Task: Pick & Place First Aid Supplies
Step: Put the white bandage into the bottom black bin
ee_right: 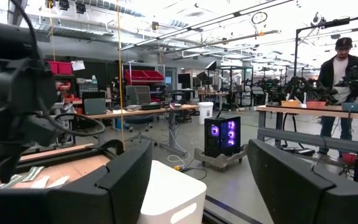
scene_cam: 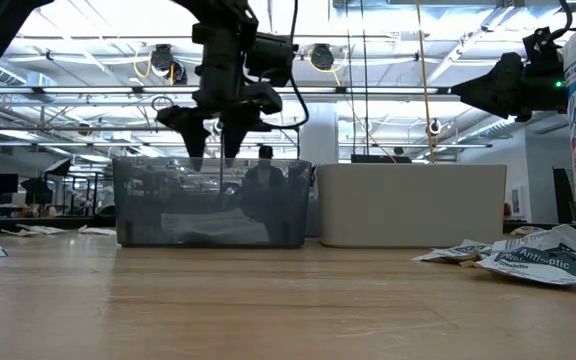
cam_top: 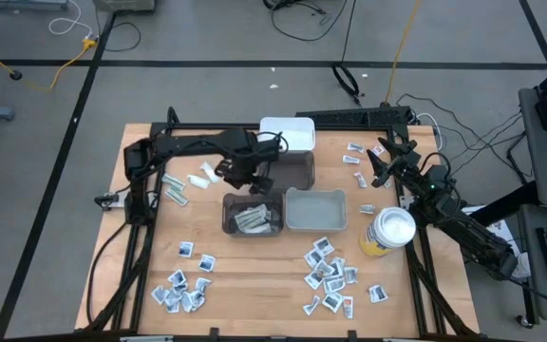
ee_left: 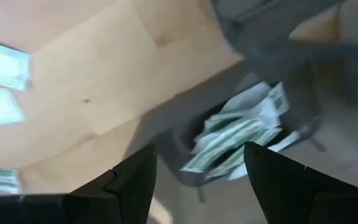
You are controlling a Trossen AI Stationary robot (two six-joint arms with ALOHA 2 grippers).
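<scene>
The first aid supplies lie in several groups. Square sachets are heaped at the front left (cam_top: 183, 285) and front right (cam_top: 330, 271), strip wrappers lie at the left (cam_top: 174, 188), and a few packets sit at the far right (cam_top: 357, 157). Green-and-white packets (ee_left: 238, 140) fill a dark bin (cam_top: 228, 220). My left gripper (cam_top: 238, 176) hangs open above the table just beyond that bin's far edge, pointing down, with nothing between its fingers (ee_left: 199, 149). In the low view it (scene_cam: 218, 135) stands above the bin's rim (scene_cam: 208, 162). My right gripper (cam_top: 380, 161) waits open at the far right, raised off the table (ee_right: 199, 146).
A second dark bin (cam_top: 297, 169) and a white bin (cam_top: 287, 133) stand behind the packet bin, with a light grey bin (cam_top: 315, 220) to its right. A yellow canister with a white lid (cam_top: 387, 231) stands at the right. Bare wood shows at the front centre.
</scene>
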